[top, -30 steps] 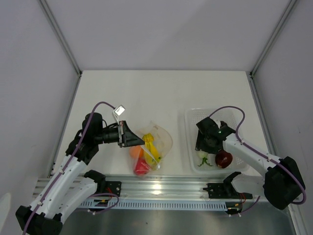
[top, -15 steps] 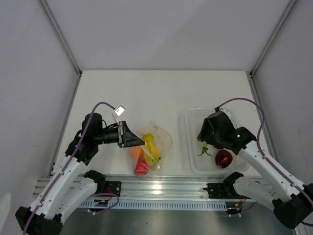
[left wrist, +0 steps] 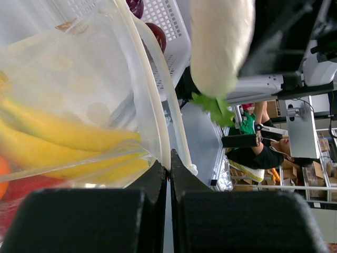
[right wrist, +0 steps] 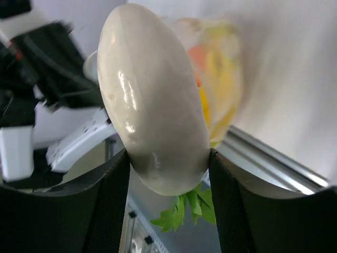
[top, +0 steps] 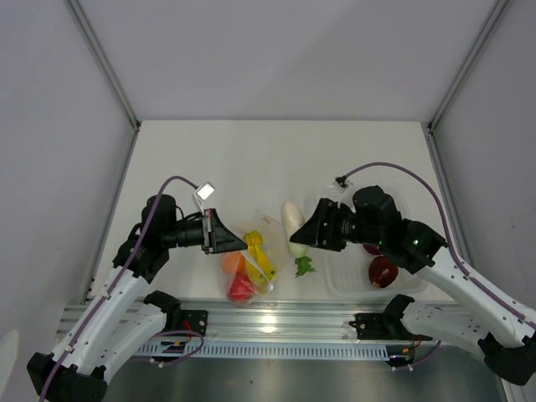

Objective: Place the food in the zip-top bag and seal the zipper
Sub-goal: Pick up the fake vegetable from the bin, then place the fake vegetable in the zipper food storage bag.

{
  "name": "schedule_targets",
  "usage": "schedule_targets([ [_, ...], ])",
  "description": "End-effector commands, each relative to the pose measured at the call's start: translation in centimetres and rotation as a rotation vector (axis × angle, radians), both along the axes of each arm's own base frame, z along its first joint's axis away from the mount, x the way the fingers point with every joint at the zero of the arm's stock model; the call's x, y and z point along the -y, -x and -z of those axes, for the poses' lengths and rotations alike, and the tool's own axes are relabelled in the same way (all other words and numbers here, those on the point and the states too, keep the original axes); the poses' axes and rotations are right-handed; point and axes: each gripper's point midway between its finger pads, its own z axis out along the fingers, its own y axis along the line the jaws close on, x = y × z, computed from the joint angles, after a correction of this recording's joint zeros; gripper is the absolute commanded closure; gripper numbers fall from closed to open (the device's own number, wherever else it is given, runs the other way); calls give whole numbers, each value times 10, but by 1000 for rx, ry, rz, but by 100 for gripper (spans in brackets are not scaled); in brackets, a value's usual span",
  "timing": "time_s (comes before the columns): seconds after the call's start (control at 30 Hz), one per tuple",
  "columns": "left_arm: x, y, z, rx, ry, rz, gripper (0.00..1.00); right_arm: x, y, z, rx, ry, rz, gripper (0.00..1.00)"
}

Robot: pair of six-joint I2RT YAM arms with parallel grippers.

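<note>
Left gripper (top: pixel 244 243) is pinched tight on the mouth edge of the zip-top bag (top: pixel 272 237), the zipper (left wrist: pixel 152 100) curving away from its fingertips. The bag sits near the front of the white table (top: pixel 251 159) with the banana bunch (top: pixel 258 255), orange ball (top: pixel 233 263) and red fruit (top: pixel 241 289) inside. Between the bag and the clear tray (top: pixel 335 283), where a dark red fruit (top: pixel 383 271) lies, the right gripper (top: pixel 303 237) clamps the white oblong piece (top: pixel 292 222) in the air, while pale grey walls (top: pixel 276 59) with aluminium posts (top: pixel 105 63) close three sides.
</note>
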Motion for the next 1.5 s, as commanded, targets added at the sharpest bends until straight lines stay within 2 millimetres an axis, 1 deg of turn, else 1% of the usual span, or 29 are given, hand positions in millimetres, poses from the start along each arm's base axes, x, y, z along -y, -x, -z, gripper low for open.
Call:
schedule_targets([
  [0.0, 0, 1, -8, 51, 15, 25, 99, -42, 30, -59, 39, -174, -194, 100],
  [0.03, 1, 1, -7, 46, 14, 28, 99, -48, 38, -62, 17, -189, -250, 100],
  [0.07, 1, 1, -7, 45, 14, 33, 100, -55, 38, -53, -24, -162, -276, 100],
  [0.1, 1, 2, -7, 46, 14, 40, 99, -59, 42, -60, -27, -165, -302, 100],
  [0.13, 1, 2, -7, 46, 13, 44, 100, -62, 44, -58, -45, -149, -321, 100],
  [0.17, 1, 2, -6, 47, 11, 45, 99, -68, 43, -49, -68, -118, -339, 100],
  [0.2, 0, 3, -4, 46, 6, 47, 99, -69, 47, -44, -98, -92, -359, 100],
  [0.23, 0, 4, -3, 44, 3, 48, 99, -72, 51, -49, -115, -96, -388, 100],
  [0.27, 0, 4, -2, 46, 2, 48, 99, -76, 51, -42, -143, -73, -403, 100],
  [0.3, 0, 4, -1, 49, -4, 52, 99, -75, 52, -37, -174, -53, -408, 100],
  [0.37, -1, 4, 0, 53, -12, 53, 99, -77, 57, -38, -214, -46, -439, 100],
  [0.4, -1, 4, 0, 58, -16, 54, 99, -77, 59, -32, -250, -28, -446, 100],
  [0.43, -1, 4, 1, 58, -17, 54, 99, -78, 61, -34, -265, -26, -456, 100],
  [0.47, -1, 4, 0, 62, -17, 55, 99, -76, 64, -27, -311, -1, -472, 100],
  [0.57, -1, 4, -1, 66, -15, 59, 100, -73, 63, -21, -376, 32, -471, 100],
  [0.63, -1, 5, -2, 70, -13, 60, 99, -68, 66, -15, -423, 69, -471, 100],
  [0.73, -1, 8, -4, 73, -8, 69, 99, -67, 68, -9, -485, 99, -472, 100],
  [0.9, -1, 12, -6, 75, -3, 76, 99, -74, 54, -8, -532, 96, -400, 100],
  [1.0, 1, 14, -6, 73, 2, 79, 99, -86, 43, -6, -559, 85, -359, 100],
  [1.03, 2, 16, -5, 66, 4, 87, 99, -91, 39, -3, -591, 87, -331, 100],
  [1.1, 4, 17, -5, 67, 7, 91, 99, -101, 32, -5, -583, 64, -305, 100],
  [1.13, 5, 19, -4, 63, 8, 98, 100, -105, 26, -3, -598, 61, -268, 100],
  [1.2, 5, 19, -4, 62, 7, 99, 99, -113, 20, -3, -595, 41, -246, 97],
  [1.3, 6, 22, -4, 62, 10, 105, 99, -121, 12, 1, -591, 37, -201, 96],
  [1.33, 6, 22, -4, 64, 10, 104, 100, -122, 9, 4, -591, 39, -184, 94],
  [1.37, 6, 22, -5, 65, 13, 105, 99, -123, 4, 6, -577, 43, -158, 89],
  [1.43, 6, 25, -7, 65, 20, 111, 99, -126, 2, 9, -558, 48, -130, 88],
  [1.47, 6, 25, -7, 65, 22, 113, 100, -126, -3, 13, -539, 63, -96, 86],
])
